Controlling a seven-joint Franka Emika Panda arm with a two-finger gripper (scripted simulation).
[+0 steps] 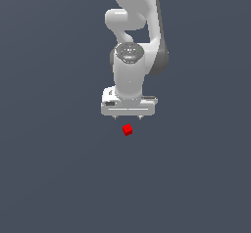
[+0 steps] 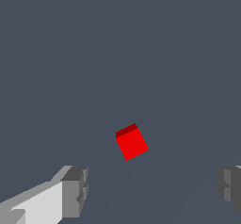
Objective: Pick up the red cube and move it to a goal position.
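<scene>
The red cube (image 1: 127, 129) is a tiny bright red block lying on the dark grey floor, turned at an angle. My white gripper (image 1: 127, 116) hangs just above and behind it, apart from it. In the wrist view the red cube (image 2: 132, 142) sits ahead of the gap between my two grey fingertips (image 2: 75, 190), which stand wide apart. The gripper (image 2: 153, 190) is open and holds nothing.
The white arm (image 1: 132, 36) rises behind the gripper toward the top of the exterior view. The dark grey floor (image 1: 49, 178) spreads flat all round with nothing else on it.
</scene>
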